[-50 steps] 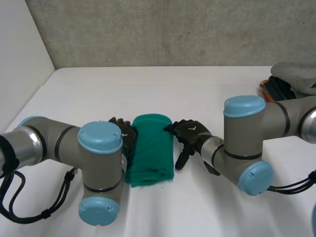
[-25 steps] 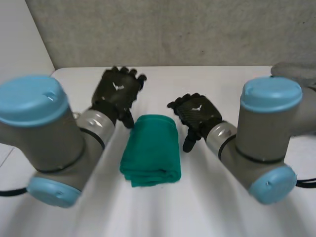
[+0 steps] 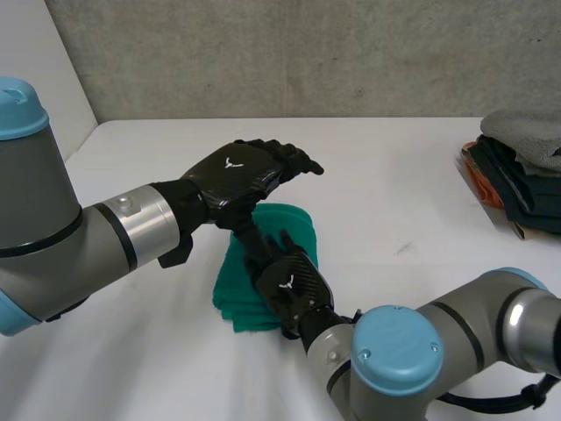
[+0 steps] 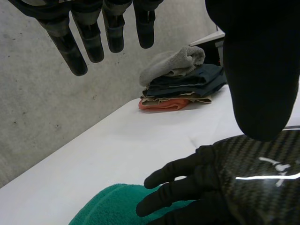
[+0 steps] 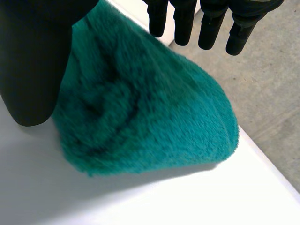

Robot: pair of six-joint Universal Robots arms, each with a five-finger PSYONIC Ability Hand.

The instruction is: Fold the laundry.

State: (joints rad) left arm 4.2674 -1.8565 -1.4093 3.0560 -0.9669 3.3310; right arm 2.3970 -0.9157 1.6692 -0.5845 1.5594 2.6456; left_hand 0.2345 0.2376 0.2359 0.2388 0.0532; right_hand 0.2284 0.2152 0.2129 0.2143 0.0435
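Green towel [image 3: 231, 298], long axis running away from you, lies under your straight-fingered right hand [image 3: 289, 282]; left hand [image 3: 248, 172] hovers higher, fingers straight.

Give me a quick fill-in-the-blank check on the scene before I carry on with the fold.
The folded towel on the table is ____ in colour.
The left hand above the towel is ____, holding nothing.
Topmost on the stack of folded laundry is a ____ cloth.
The colour of the stack's bottom piece is ____.
Missing words: green; open; grey; orange.
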